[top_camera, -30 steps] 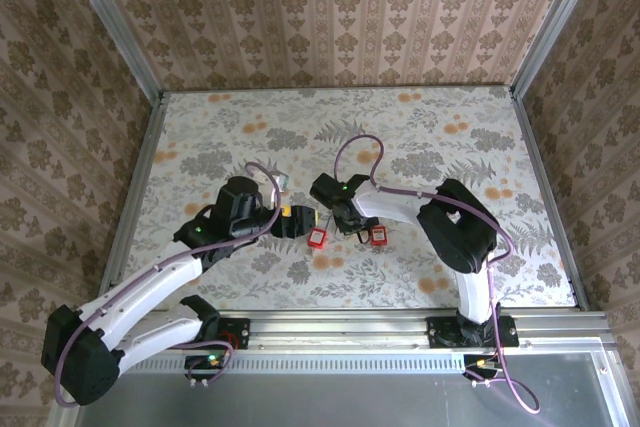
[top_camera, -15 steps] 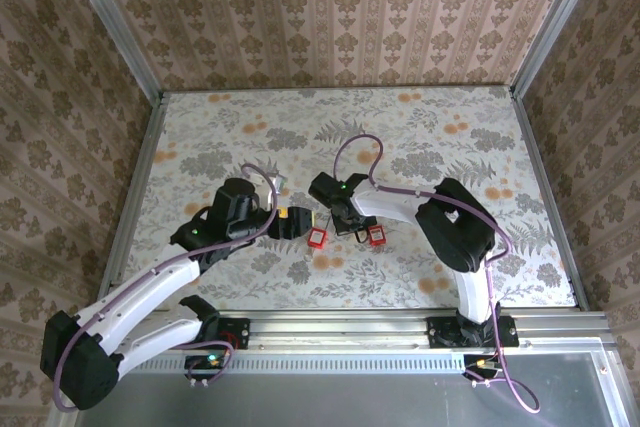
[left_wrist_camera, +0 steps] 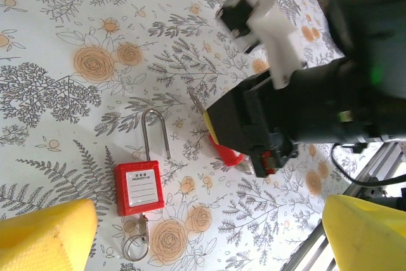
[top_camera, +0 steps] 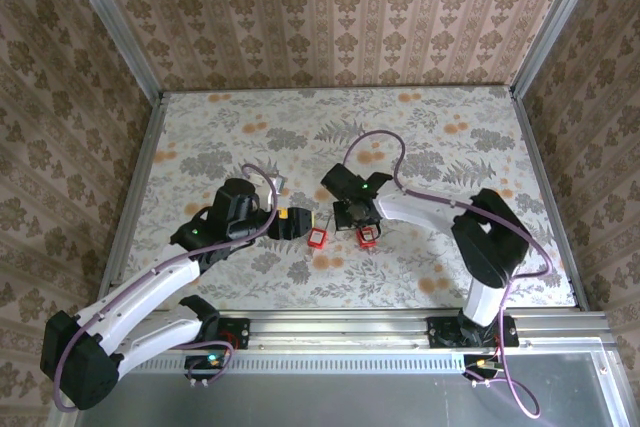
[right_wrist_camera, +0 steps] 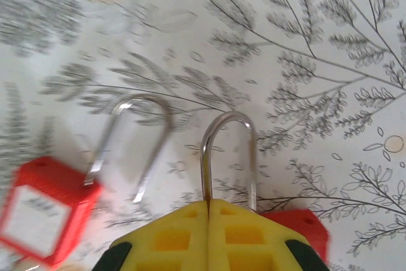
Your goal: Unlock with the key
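Note:
A red padlock [left_wrist_camera: 138, 186] with a white label lies flat on the flowered table, its steel shackle [left_wrist_camera: 156, 132] pointing away. A key on a ring [left_wrist_camera: 136, 238] sticks out of its bottom. My left gripper [left_wrist_camera: 209, 223] hovers open just above it, seen from the top [top_camera: 292, 222] left of that padlock [top_camera: 317, 237]. My right gripper [right_wrist_camera: 209, 204] is shut on one leg of the shackle [right_wrist_camera: 228, 147] of a second red padlock [right_wrist_camera: 303, 231], which shows from the top [top_camera: 367, 236] under the right gripper [top_camera: 357, 219].
The two padlocks lie close together mid-table, with both grippers crowded around them. The right arm's purple cable [top_camera: 372, 147] loops behind. Metal rails [top_camera: 140, 187] and patterned walls bound the table. Open table surface lies at the back and right.
The right arm has swung its elbow out to the right, and its gripper has shifted slightly, dragging the second padlock a little left. The left arm has barely moved.

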Controlling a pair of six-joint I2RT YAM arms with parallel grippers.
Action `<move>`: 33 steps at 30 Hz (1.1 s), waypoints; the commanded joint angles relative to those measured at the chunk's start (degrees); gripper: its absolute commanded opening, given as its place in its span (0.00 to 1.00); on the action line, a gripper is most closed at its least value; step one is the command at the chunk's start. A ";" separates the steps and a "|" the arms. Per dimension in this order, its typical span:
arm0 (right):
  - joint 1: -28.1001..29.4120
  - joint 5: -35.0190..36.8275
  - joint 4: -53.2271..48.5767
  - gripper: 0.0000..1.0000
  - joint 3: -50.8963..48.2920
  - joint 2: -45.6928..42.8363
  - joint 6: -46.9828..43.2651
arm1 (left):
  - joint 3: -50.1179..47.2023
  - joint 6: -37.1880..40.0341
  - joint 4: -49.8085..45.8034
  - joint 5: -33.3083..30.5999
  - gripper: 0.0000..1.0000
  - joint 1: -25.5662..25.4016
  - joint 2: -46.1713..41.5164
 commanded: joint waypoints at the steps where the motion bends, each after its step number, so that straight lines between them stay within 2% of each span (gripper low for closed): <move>1: 0.03 -4.59 2.46 0.00 -1.01 -3.75 1.17 | -1.02 0.41 1.95 1.19 0.92 0.31 0.41; 8: -1.02 -9.28 7.33 0.00 -3.96 -7.44 3.23 | -2.12 0.19 2.19 0.84 0.91 0.22 0.24; 12: -1.70 -7.41 2.48 0.01 -3.60 -7.68 3.05 | -2.30 0.22 1.79 0.68 0.91 0.05 0.31; 13: -1.62 -6.66 0.47 0.07 -3.06 -7.44 2.46 | -2.22 0.32 1.55 0.58 0.91 0.06 0.31; 15: -0.67 -4.33 -2.33 0.29 -2.89 -7.41 1.82 | -2.13 0.41 1.13 0.37 0.91 0.07 0.22; 17: 0.10 -3.97 -2.47 0.42 -3.83 -7.41 1.99 | -2.12 0.49 1.19 0.40 0.91 0.05 0.06; 21: 1.57 -3.52 -0.60 0.54 -6.42 -6.08 3.34 | -2.04 0.24 1.67 0.45 0.91 -0.02 0.21; 28: 3.45 -1.82 1.39 0.57 -6.86 -1.43 3.47 | -2.13 0.06 1.59 0.52 0.91 -0.07 0.41; 33: 4.42 1.23 0.85 0.56 -5.45 -2.82 2.65 | -2.10 0.02 1.39 0.26 0.91 -0.21 0.40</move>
